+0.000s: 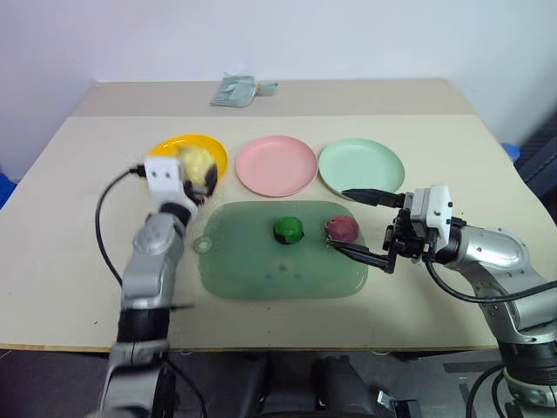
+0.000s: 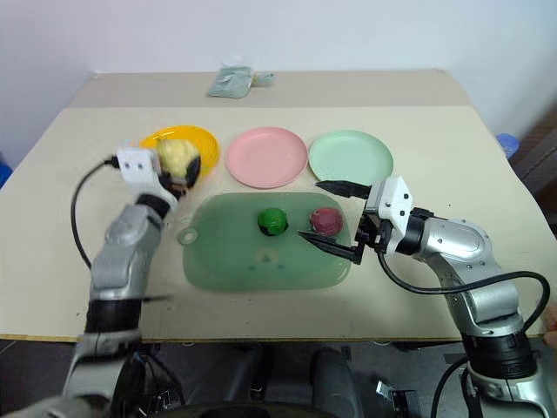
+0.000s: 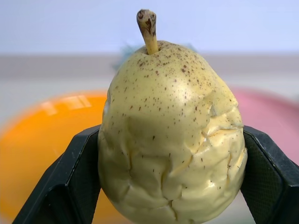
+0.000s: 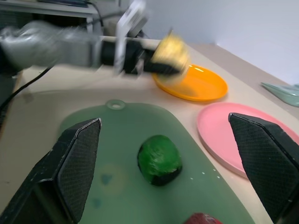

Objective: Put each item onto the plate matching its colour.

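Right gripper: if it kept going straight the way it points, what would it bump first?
Probably the dark green round toy food, lying on the translucent green tray straight ahead between the open right gripper fingers; depth is uncertain.

A beige table fills most of the head views, its top a smooth matte cream with a seam running across the far part, where a second, slightly darker slab adjoins. At 12 o'clock on that far slab lies a small crumpled grey-green packet. Behind the table stands a plain pale wall, evenly lit with no hard shadows. At 3 o'clock, past the table's edge, something blue shows. Dark floor lies below the near edge.
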Robot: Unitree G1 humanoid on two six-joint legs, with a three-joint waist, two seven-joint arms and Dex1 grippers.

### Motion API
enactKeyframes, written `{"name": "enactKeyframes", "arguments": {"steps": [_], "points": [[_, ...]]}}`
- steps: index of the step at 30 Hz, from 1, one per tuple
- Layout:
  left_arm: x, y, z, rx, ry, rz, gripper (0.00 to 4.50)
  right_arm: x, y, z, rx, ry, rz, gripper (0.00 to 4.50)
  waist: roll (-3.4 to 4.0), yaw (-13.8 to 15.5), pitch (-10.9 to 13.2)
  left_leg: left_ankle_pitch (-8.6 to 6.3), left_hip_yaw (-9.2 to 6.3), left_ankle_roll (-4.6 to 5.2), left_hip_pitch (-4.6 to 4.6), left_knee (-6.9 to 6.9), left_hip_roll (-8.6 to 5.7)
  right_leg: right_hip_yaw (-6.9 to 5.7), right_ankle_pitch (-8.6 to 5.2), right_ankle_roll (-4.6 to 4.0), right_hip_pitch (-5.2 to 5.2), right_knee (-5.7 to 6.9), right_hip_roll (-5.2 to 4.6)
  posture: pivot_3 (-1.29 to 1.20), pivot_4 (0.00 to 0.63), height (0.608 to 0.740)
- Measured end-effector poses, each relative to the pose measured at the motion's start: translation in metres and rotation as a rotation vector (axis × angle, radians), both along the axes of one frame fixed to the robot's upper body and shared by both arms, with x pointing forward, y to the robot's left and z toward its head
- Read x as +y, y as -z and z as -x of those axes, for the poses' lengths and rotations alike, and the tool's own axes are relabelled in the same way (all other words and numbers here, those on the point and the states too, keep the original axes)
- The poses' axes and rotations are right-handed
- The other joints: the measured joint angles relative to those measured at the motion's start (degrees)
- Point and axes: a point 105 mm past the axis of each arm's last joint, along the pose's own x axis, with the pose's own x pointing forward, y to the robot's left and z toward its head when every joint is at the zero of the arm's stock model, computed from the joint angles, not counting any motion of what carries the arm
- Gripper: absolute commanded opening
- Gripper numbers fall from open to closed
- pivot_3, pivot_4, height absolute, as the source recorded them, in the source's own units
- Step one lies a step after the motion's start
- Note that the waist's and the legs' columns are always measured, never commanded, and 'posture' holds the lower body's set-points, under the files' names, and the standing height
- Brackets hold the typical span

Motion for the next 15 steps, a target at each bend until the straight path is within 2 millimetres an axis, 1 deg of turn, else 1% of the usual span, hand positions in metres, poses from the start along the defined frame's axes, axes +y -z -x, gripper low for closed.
{"name": "enactKeyframes", "arguments": {"steps": [1,2,4,6,8,10,12,15], "points": [[0.003,-0.003,-0.006,0.000,-0.016,0.010,3.32,0.000,0.001,-0.001,0.002,0.005,-0.004,4.50,0.00,-0.04,0.00,0.01,0.00,-0.02,0.00,-0.01,-0.01,0.00,0.00,0.00,0.00,0.00,-0.01,0.00,0.150,0.740],[0.005,-0.005,-0.017,0.007,-0.039,0.028,3.32,-0.002,0.003,-0.004,0.006,0.016,-0.004,4.50,0.00,-0.10,0.00,0.02,0.01,-0.02,-0.02,-0.01,-0.02,0.01,0.00,0.01,-0.01,0.01,-0.01,0.00,0.150,0.740],[0.007,-0.003,-0.033,0.037,-0.077,0.056,3.32,-0.002,0.007,-0.008,0.012,0.025,-0.003,4.50,-0.05,-0.17,0.01,0.03,0.03,-0.03,-0.27,0.01,-0.03,0.00,0.02,0.03,-0.09,0.04,-0.01,0.00,0.150,0.740],[0.010,0.005,-0.043,0.082,-0.119,0.073,3.32,-0.003,0.009,-0.010,0.012,0.028,0.000,4.50,-0.06,-0.30,0.02,0.04,0.04,-0.03,-0.43,0.06,-0.03,0.01,0.03,0.04,-0.30,0.15,-0.02,0.00,0.150,0.740],[0.012,0.016,-0.049,0.129,-0.151,0.088,3.32,-0.005,0.011,-0.013,0.010,0.040,0.001,4.50,-0.08,-0.29,0.03,0.06,0.04,-0.05,-0.62,0.20,-0.03,0.01,0.03,0.04,-0.49,0.27,-0.01,0.00,0.150,0.740],[0.014,0.028,-0.050,0.163,-0.177,0.084,4.35,-0.005,0.012,-0.014,-0.004,0.050,0.009,4.50,-0.11,-0.32,0.05,0.06,0.04,-0.05,-0.75,0.39,-0.04,0.01,0.03,0.03,-0.62,0.50,-0.02,0.00,0.150,0.740],[0.015,0.037,-0.051,0.182,-0.191,0.077,4.43,-0.006,0.014,-0.016,-0.007,0.062,0.012,4.50,-0.19,-0.27,0.10,0.06,0.04,-0.05,-0.89,0.67,-0.04,0.00,0.02,0.03,-0.71,0.72,-0.01,0.00,0.150,0.740],[0.015,0.036,-0.051,0.168,-0.185,0.081,4.43,-0.006,0.014,-0.017,-0.015,0.065,0.008,4.50,-0.20,-0.25,0.10,0.06,0.04,-0.05,-0.89,0.84,-0.06,0.00,0.03,0.04,-0.63,0.78,-0.01,0.00,0.150,0.740]]}}
